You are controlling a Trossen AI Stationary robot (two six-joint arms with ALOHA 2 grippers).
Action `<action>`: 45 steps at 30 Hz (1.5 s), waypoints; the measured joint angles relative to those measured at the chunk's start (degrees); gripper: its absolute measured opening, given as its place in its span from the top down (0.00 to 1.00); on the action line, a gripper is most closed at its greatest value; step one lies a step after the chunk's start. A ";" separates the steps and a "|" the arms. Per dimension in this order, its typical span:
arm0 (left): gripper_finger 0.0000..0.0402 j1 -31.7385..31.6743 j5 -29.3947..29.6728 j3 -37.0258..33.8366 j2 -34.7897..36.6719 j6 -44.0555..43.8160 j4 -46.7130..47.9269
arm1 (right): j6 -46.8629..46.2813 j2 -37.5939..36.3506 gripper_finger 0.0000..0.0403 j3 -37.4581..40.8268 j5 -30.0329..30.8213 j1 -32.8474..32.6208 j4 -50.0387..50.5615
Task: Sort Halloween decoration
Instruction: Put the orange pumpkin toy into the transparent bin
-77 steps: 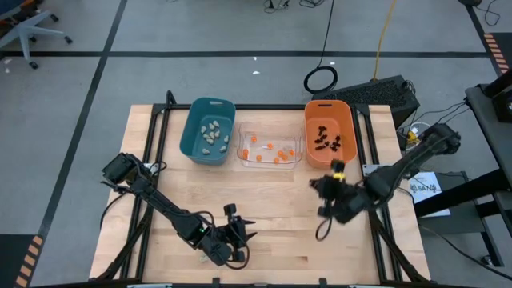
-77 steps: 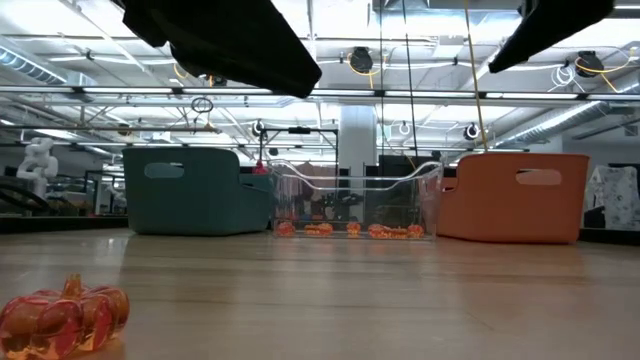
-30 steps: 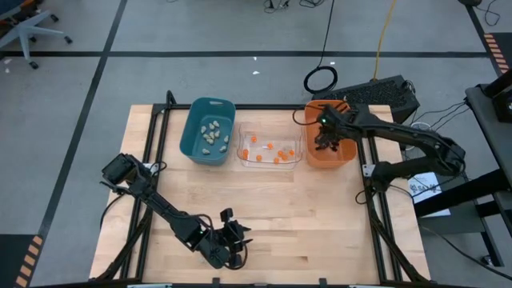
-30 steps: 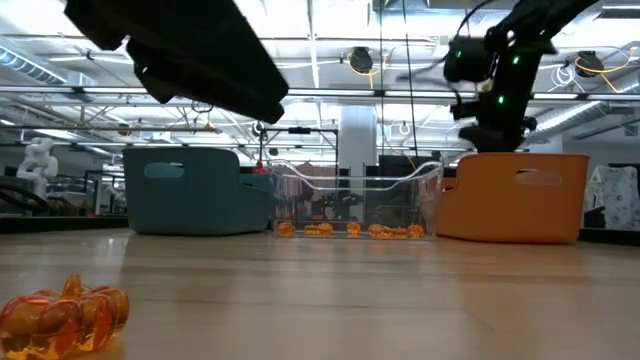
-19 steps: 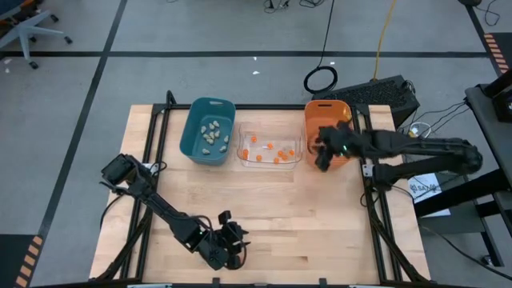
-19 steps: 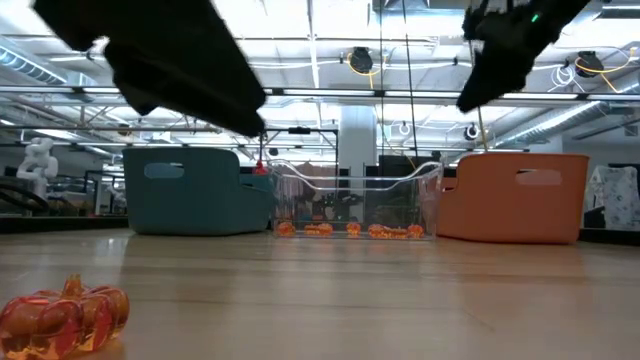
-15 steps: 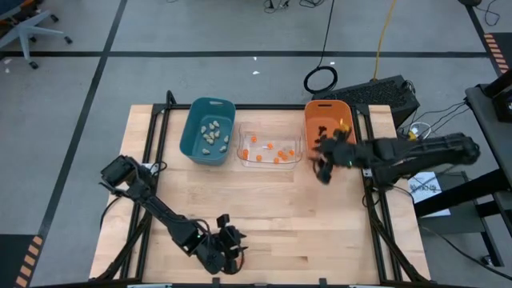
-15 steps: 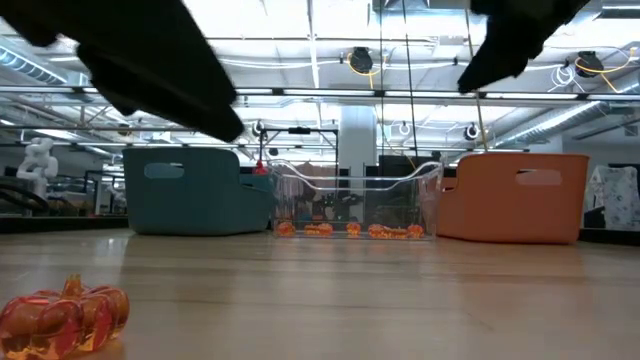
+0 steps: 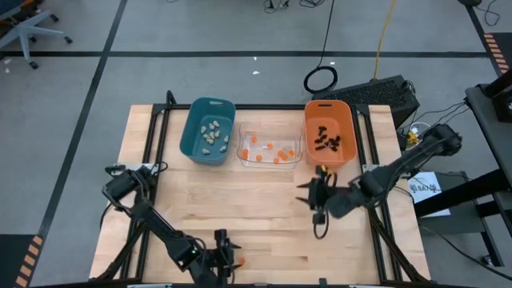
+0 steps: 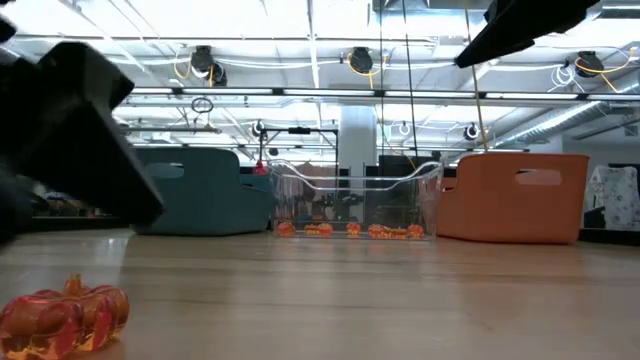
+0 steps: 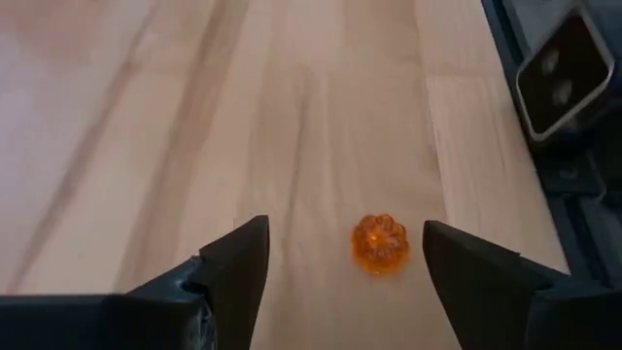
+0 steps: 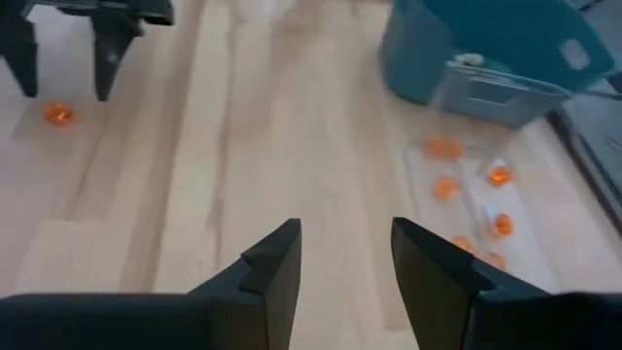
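The left hand [image 9: 218, 254] has been opened wide around the last pumpkin [image 11: 380, 243] at the bench's [image 9: 264, 200] 6 o'clock, the empty, half-open right hand [image 9: 312, 194] pulled back.

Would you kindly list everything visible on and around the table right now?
Teal bin: one, back left, holding pale lumps.
Clear bin: one, back middle, holding small orange pumpkins.
Orange bin: one, back right, holding black spiders.
Loose pumpkin: one, orange, on the front edge of the table.
Cable loop: one, black, on the floor behind the table.
Left pincer: open, beside the loose pumpkin.
Right pincer: empty, above mid-table right.
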State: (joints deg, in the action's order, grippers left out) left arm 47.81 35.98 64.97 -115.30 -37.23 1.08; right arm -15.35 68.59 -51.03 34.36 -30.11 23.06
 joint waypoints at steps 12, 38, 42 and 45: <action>0.32 -0.17 -0.77 0.03 -4.25 4.75 -4.33 | -3.62 10.39 0.64 0.02 5.19 -4.67 -5.35; 0.83 -0.73 -1.63 -2.16 -7.70 0.88 -8.35 | -1.73 14.94 0.64 0.02 6.15 -6.45 -15.53; 0.80 -0.91 -1.23 -2.47 -7.33 5.02 -10.51 | -1.75 14.94 0.64 0.02 6.16 -6.84 -15.56; 0.78 -0.95 -0.25 -2.53 -5.86 8.27 -10.78 | -2.08 14.94 0.64 0.02 6.15 -6.81 -15.56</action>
State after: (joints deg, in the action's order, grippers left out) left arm 46.86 35.73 62.44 -121.16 -28.96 -9.70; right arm -17.43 83.53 -51.00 40.51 -36.93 7.51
